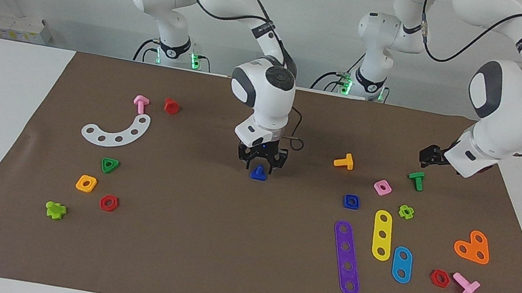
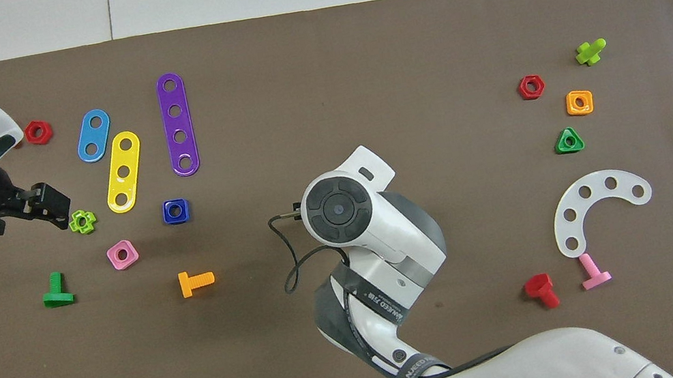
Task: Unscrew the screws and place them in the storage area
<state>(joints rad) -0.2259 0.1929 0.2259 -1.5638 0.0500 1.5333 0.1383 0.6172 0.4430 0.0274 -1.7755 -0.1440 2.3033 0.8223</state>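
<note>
Dark-blue screw (image 1: 259, 172) stands head-down on the brown mat (image 1: 197, 264), mid-table, post up. Right gripper (image 1: 261, 160) low over it, fingers straddling the post; contact can't be told, nor whether the jaws are wide or gripping. Left gripper (image 1: 427, 155) raised over the lime-green nut, fingers spread, empty. Blue square nut (image 1: 351, 201) lies toward the left arm's end.

screw (image 1: 259, 173) mid-mat (image 1: 218, 268), square nut (image 1: 351, 201) beside it
</note>
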